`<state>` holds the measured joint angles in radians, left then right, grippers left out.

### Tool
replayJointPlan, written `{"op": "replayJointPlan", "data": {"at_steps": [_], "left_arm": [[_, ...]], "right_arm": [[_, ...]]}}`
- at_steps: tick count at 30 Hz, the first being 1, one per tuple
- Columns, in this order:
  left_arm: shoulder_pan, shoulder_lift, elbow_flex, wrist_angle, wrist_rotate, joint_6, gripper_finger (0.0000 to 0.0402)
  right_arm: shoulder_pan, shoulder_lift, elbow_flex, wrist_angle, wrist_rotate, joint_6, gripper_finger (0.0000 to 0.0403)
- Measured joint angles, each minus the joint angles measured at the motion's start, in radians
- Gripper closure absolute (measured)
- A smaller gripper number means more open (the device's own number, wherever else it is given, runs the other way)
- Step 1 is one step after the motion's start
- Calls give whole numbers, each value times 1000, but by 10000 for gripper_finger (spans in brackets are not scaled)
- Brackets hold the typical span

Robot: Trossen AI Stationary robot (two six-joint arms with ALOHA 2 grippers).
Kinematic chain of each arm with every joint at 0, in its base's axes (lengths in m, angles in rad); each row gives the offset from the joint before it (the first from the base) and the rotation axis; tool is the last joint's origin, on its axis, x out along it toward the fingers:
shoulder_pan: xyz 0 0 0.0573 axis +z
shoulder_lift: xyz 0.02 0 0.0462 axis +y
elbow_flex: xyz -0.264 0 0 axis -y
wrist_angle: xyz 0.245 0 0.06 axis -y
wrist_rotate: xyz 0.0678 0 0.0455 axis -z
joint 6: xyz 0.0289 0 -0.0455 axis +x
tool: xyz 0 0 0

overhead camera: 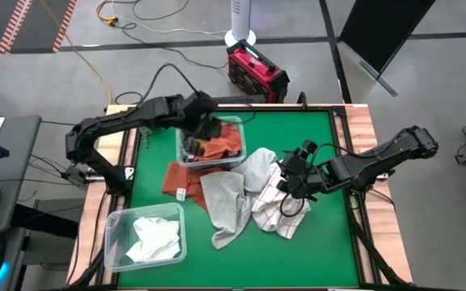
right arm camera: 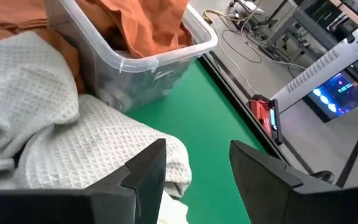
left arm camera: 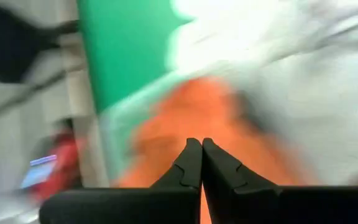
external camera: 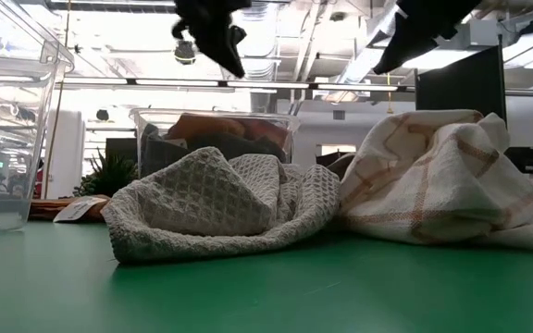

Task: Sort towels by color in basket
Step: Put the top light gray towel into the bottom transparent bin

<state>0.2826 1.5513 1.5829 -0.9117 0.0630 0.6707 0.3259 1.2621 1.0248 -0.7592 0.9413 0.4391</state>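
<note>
Left gripper (overhead camera: 203, 123) hovering closed and empty over far bin (overhead camera: 186, 155); right gripper (overhead camera: 291, 179) hanging open over pile, well clear of the towels (overhead camera: 249, 190).

A: What's on the counter (overhead camera: 314, 153)?
B: Green top, wood edges. Two clear bins sit on it: one (overhead camera: 210, 145) at the far middle, one (overhead camera: 144, 236) at the near left corner.
A: Loose cloth?
B: Rust orange-red towel (overhead camera: 178, 179) flat beside the far bin. Light grey towel (overhead camera: 226, 204) in the centre, touching it. White red-grid towel (overhead camera: 280, 212) bunched to its right.
</note>
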Motion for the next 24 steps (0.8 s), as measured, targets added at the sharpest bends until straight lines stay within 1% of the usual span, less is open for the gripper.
{"op": "replayJointPlan", "data": {"at_steps": [1, 2, 3, 4, 8, 9, 10, 13, 15, 17, 22, 24], "left_arm": [[-19, -1, 0, -43, 44, -20, 401], [-47, 0, 0, -92, 63, -32, 401], [-78, 5, -4, -121, 54, -46, 401], [-111, 6, -13, -126, 21, -65, 400], [-239, 36, -42, -81, -205, -132, 398], [-262, 45, -43, -65, -248, -147, 398], [-281, 55, -44, -54, -263, -165, 398], [-323, 70, -44, -1, -245, -222, 398], [-354, 73, -48, 3, -218, -241, 399], [-390, 67, -78, 67, -204, -242, 400], [-475, 56, -161, 184, -198, -211, 401], [-496, 56, -186, 173, -199, -207, 401]], "right_arm": [[-5, 0, 0, 3, 0, -10, 188], [-11, 0, 0, 10, 0, -20, 188], [-20, 0, 0, 20, 1, -32, 188], [-29, 0, 0, 30, 1, -49, 188], [-61, 0, 0, 132, 2, -155, 188], [-67, 0, 0, 166, 2, -183, 188], [-70, 0, 0, 200, 0, -210, 188], [-72, 0, 0, 261, -41, -258, 188], [-71, 0, 0, 270, -95, -260, 188], [-72, 0, 0, 274, -136, -251, 188], [-72, 0, 0, 318, -148, -229, 188], [-69, 0, 0, 342, -158, -226, 188]]}}
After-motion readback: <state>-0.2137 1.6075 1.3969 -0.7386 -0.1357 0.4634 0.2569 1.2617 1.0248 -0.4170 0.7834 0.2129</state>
